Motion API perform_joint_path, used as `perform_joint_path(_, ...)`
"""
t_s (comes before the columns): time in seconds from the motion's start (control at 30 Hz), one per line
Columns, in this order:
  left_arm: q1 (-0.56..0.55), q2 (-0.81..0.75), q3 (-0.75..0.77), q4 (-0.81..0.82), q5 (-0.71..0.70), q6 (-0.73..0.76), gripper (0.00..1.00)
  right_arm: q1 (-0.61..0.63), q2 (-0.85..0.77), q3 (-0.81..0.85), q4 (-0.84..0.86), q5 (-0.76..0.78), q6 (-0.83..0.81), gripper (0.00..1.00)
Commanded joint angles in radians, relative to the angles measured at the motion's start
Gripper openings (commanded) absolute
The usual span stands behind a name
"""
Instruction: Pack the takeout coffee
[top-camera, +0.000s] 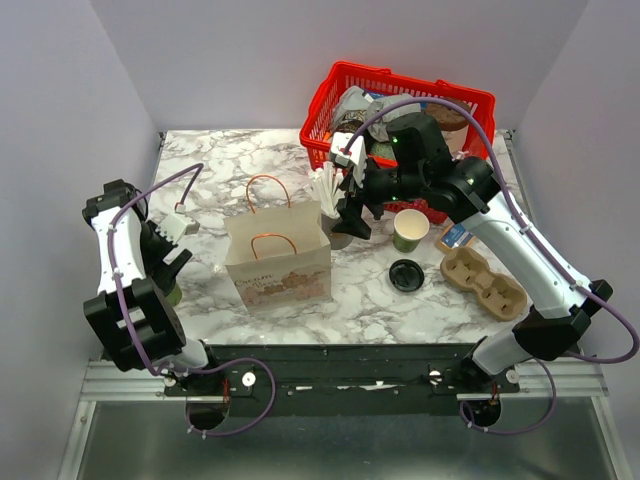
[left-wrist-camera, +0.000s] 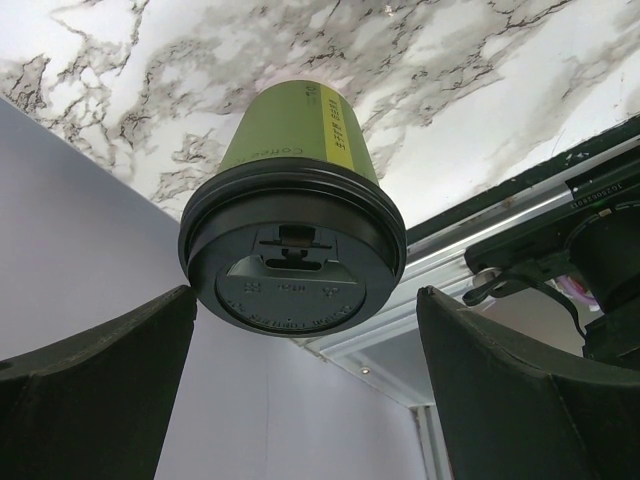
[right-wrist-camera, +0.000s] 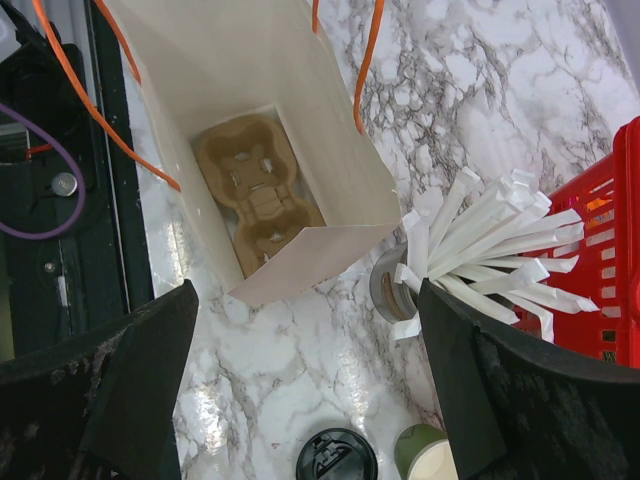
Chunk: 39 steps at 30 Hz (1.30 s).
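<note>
1. Left wrist view: left gripper (left-wrist-camera: 305, 295) is released, fingers (left-wrist-camera: 100, 380) spread wide w/ nothing held. The gap is wider than the lid.
2. The takeout coffee (left-wrist-camera: 295, 240) sits right btwn the two fingertips. The left tip is just beside the lid rim, but can't tell if it touches. The right tip is clearly apart from it.
3. Coffee orientation: the black lid faces the wrist cam and the base is on the marble top (left-wrist-camera: 480, 90). The long axis runs from btwn the fingers straight away toward the tabletop, so the cup stands upright. The yellow label strip is on the side toward the right finger.
4. Top external view: the coffee (top-camera: 172, 293) is under the left arm, at the near-left edge of the marble.
5. Right wrist view: right gripper (right-wrist-camera: 307, 290) is also released, fingers (right-wrist-camera: 520, 390) far apart and gripping nothing.
6. Btwn and beyond the right fingertips is a paper bag (right-wrist-camera: 330, 180) w/ orange handles and its mouth toward the cam. A cardboard cup carrier (right-wrist-camera: 255, 190) lies flat inside it.
7. Just by the right fingertip is a grey cup (right-wrist-camera: 385, 290) w/ white sticks (right-wrist-camera: 480, 230) fanning out. A red basket (right-wrist-camera: 620, 230) is past that finger.
8. Low btwn the fingers are a loose black lid (right-wrist-camera: 335, 458) and a lidless green cup (right-wrist-camera: 425, 455), side by side.
</note>
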Motion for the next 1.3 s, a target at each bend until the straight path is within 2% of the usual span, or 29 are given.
perform_joint_path(0.0,0.01,0.017,0.008,-0.109,0.022,0.001,0.99,-0.004,0.002,0.001,-0.017,-0.007,0.007,1.0)
perform_joint_path(0.47,0.01,-0.041,0.079,-0.104,0.057,0.011,0.99,-0.004,0.004,-0.001,-0.014,-0.01,0.01,1.0)
perform_joint_path(1.27,0.035,0.005,0.018,-0.094,0.019,0.031,0.99,-0.006,0.007,0.005,-0.014,-0.015,0.014,1.0)
